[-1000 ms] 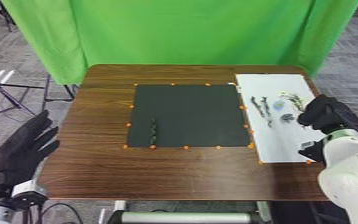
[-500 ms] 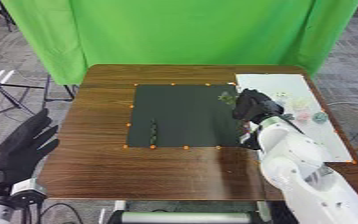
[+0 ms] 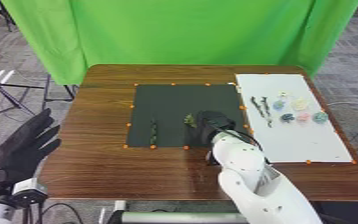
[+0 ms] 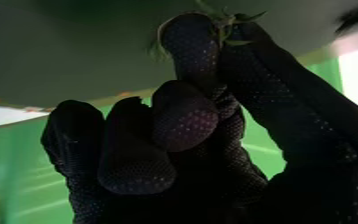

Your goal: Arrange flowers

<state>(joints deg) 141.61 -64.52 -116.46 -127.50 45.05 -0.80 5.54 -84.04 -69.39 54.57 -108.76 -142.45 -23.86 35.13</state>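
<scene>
The right hand (image 3: 214, 122) is pinching a sprig (image 3: 190, 120) in its fingers, long axis running roughly near-to-far; the left hand (image 3: 15, 157) is hanging open.

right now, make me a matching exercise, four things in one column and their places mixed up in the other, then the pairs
1 left hand
2 right hand
3 two dark twigs
4 long green stem

a on the white sheet
b over the black mat, pinching a leafy sprig
c lying on the left part of the black mat
d at the left edge of the table

1-d, 2-b, 3-a, 4-c
</scene>
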